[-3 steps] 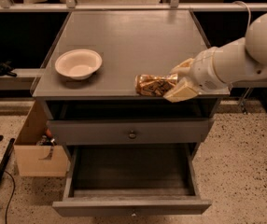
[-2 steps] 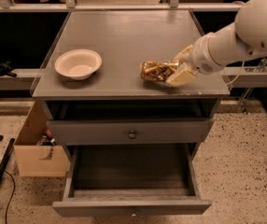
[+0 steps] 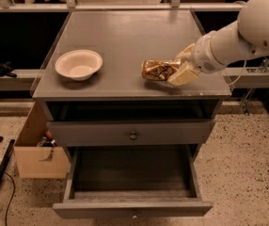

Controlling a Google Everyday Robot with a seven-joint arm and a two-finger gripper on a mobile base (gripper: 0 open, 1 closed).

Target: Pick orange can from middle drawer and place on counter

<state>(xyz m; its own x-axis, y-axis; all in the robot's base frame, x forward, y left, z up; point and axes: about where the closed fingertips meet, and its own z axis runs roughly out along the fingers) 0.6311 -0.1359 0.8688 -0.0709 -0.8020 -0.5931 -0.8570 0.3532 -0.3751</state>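
**Item: placing step, near its end.**

- **Orange can** (image 3: pixel 157 70): a small metal cylinder lying on its side, glossy, with orange-gold, brown and whitish mottling. It is on the counter to the right of the bowl, well apart from it. It looks set down, though whether it rests fully on the surface cannot be told.
- **Gripper** (image 3: pixel 174 71): at the can's end farthest from the bowl. Two cream, wedge-shaped fingers (image 3: pixel 184 75) pinch that end, one on the far side and one on the near side. A smooth white arm runs off to the right behind them.
- **Counter** (image 3: pixel 125 29): a flat square grey top with a slight sheen and paler worn edges. It carries both the bowl and the can.
- **Bowl** (image 3: pixel 78 64): cream, round, shallow and matte, and nothing shows inside it. It is the reference point for this entry.
- **Middle drawer** (image 3: pixel 130 209): grey wood, below the bowl and to its right, pulled out, with a dark bare floor. A shut drawer (round knob on its front) sits between it and the counter.
- **Cardboard box** (image 3: pixel 35 149): brown, on the speckled floor below the bowl and slightly to its left.

**Step judged:** the can is out of the drawer and on the counter, so only the release remains.

**Next move calls for:** spreading the fingers gently, because a can on its side may roll. The gripper should then draw back away from the bowl without nudging the can.
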